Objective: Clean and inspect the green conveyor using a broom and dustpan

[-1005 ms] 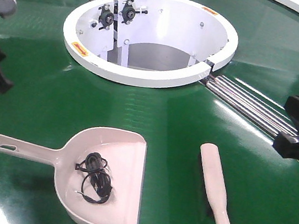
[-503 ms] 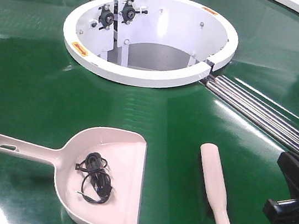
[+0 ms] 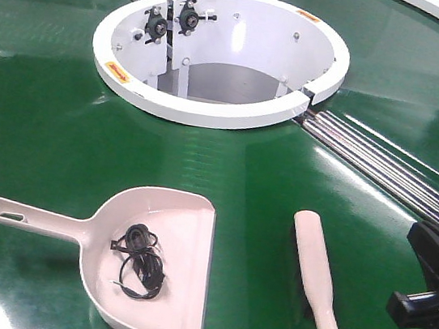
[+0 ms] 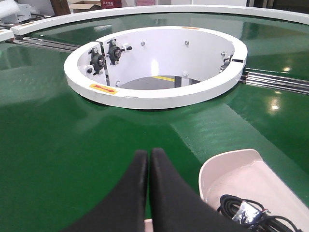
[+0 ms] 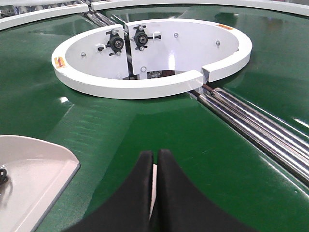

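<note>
The green conveyor (image 3: 61, 126) fills your view, its white central ring (image 3: 211, 106) at 12 o'clock and steel roller seams (image 3: 383, 167) running out toward 3 o'clock. You have the dustpan (image 3: 160, 267) lying at 7 o'clock with a coil of black cable (image 3: 139, 261) inside, and the broom (image 3: 314, 280) flat on the belt at 5 o'clock. Both the left gripper (image 4: 148, 157) and right gripper (image 5: 155, 157) show their fingers pressed together, pinching nothing.

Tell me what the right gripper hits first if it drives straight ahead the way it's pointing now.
Probably the white central ring. The right gripper, fingers together, points across bare green conveyor toward the ring's near wall; the line looks free until there, though depth is uncertain.
</note>
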Tool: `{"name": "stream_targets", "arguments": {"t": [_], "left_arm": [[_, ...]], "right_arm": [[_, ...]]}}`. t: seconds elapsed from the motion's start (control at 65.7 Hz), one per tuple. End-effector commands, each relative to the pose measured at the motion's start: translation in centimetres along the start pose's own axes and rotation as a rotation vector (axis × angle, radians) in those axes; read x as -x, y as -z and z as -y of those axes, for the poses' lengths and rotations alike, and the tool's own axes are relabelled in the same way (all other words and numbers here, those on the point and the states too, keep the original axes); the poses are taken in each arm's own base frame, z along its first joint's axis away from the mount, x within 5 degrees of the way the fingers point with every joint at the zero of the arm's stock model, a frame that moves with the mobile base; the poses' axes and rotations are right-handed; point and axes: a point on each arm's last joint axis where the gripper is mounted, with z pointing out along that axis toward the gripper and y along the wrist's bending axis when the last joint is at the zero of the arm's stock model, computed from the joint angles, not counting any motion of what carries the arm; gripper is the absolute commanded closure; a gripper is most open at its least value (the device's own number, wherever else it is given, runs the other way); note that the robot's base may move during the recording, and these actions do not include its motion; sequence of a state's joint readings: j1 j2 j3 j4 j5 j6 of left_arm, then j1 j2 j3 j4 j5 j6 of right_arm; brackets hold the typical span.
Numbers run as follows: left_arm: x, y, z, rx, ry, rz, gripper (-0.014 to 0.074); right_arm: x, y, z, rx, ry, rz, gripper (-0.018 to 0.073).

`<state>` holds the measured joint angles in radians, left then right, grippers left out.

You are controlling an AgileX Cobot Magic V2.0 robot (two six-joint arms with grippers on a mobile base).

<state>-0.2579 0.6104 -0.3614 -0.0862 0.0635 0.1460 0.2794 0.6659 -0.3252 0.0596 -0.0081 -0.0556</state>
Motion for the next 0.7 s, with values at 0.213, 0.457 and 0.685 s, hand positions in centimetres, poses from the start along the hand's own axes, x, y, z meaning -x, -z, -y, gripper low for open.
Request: {"name": "stream_targets", "arguments": {"t": [0.213, 0.457, 0.685], "left_arm": [[1.6, 0.1, -0.1, 0.007, 0.019, 0.101, 0.0619], [1.5, 0.1, -0.1, 0.006, 0.019, 0.093, 0.0619], [0.4, 1.2, -0.7, 0.069, -0.032, 0.103, 0.0619]], "right_arm": [[1.7, 0.2, 0.1, -0.007, 0.011, 0.109, 0.0569], [1.7, 0.2, 0.1, -0.007, 0.011, 0.109, 0.0569], [1.7, 0.2, 0.1, -0.007, 0.011, 0.107, 0.0569]]}}
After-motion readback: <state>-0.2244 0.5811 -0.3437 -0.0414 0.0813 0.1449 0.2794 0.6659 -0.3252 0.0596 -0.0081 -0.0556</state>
